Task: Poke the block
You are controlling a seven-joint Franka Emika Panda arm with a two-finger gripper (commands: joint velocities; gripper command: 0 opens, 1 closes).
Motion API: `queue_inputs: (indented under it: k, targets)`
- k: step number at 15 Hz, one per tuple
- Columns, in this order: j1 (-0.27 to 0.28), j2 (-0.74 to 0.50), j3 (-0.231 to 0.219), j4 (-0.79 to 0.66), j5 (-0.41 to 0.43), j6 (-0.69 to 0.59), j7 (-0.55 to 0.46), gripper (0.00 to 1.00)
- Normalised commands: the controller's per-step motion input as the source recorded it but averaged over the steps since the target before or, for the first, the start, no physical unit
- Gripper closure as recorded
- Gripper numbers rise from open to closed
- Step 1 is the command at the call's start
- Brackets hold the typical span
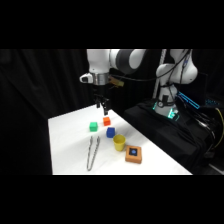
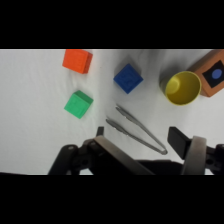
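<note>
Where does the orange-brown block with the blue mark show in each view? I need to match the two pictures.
Side view: the block lies near the table's front right, right of the yellow cup.
Wrist view: the block sits at the upper right edge, partly cut off.
Shared landmark: the yellow cup, beside it in both.

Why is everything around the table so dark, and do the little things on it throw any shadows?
In the side view only the white table is brightly lit; the backdrop behind it is black. The tongs show a thin dark edge beside them. In the wrist view a soft grey shadow falls on the table near the yellow cup and the block, and the gripper at the bottom looks blurred.
</note>
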Motion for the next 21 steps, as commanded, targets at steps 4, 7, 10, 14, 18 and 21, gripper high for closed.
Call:
queue_inputs:
  k: [4, 7, 10, 14, 18, 21]
  targets:
    - [-0.017, -0.09, 0.021, -0.04, -0.014, -0.01, 0.03, 0.00]
    - [0.028, -0.30, 0.056, -0.21, -0.072, 0.04, 0.14, 0.00]
    - [0.075, -0.36, 0.093, -0.29, -0.089, 0.05, 0.19, 0.00]
    - [0.107, -0.29, 0.116, -0.27, -0.060, 0.07, 0.18, 0.00]
    - [0.118, -0.23, 0.117, -0.24, -0.023, 0.10, 0.12, 0.00]
    - [0.101, -0.23, 0.100, -0.22, -0.036, 0.12, 0.12, 0.25]
